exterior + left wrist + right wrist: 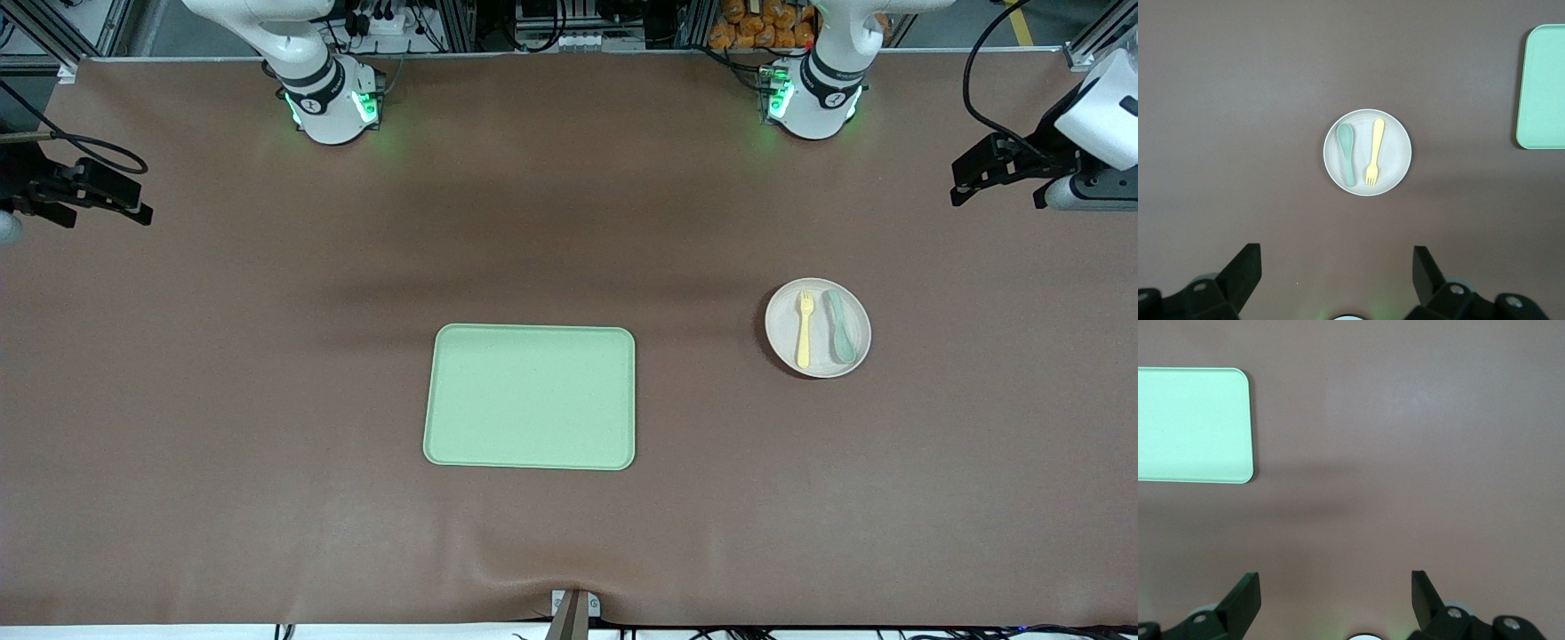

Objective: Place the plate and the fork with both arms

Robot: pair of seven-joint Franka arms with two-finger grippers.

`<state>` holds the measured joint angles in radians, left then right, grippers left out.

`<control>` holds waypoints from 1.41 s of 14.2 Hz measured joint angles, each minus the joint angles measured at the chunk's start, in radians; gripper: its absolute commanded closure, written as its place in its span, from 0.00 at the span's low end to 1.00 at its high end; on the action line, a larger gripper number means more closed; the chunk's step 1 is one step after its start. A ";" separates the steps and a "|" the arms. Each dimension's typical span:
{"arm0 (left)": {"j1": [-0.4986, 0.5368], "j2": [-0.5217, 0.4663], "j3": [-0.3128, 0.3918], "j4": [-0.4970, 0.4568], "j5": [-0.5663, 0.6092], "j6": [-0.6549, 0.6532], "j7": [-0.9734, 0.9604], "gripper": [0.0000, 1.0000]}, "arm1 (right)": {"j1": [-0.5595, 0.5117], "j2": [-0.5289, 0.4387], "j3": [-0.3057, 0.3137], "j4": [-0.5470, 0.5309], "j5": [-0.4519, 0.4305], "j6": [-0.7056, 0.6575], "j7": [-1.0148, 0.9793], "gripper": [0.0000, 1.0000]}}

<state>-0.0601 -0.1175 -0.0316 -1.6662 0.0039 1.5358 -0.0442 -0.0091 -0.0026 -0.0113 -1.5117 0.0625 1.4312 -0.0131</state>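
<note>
The round pale plate [782,324] lies on the brown table toward the left arm's end. The yellow fork [804,331] lies on it, beside a grey-green spoon [841,327]. In the left wrist view the plate [1395,151], fork [1374,152] and spoon [1347,153] show well below the camera. My left gripper [996,188] hangs high over the table's edge at the left arm's end; it is open and empty [1336,257]. My right gripper [102,212] hangs high over the right arm's end, open and empty [1336,581].
A rectangular light-green tray [531,396] lies mid-table, nearer the front camera than both arm bases; it holds nothing. Its edge shows in the left wrist view [1543,87] and the right wrist view [1191,423]. Bare brown table surrounds it.
</note>
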 measured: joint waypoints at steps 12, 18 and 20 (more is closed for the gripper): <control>0.044 0.094 0.012 -0.023 0.011 0.072 -0.094 0.00 | 0.052 0.006 -0.065 -0.004 0.000 -0.012 0.000 0.00; 0.103 0.153 0.012 -0.345 -0.021 0.453 -0.093 0.00 | 0.053 0.006 -0.064 -0.005 0.000 -0.011 0.000 0.00; 0.111 0.166 0.012 -0.457 -0.050 0.576 -0.093 0.00 | 0.053 0.006 -0.064 -0.005 0.000 -0.006 0.000 0.00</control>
<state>0.0508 0.0488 -0.0194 -2.1227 -0.0462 2.1117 -0.1369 0.0444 0.0035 -0.0753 -1.5164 0.0625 1.4256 -0.0128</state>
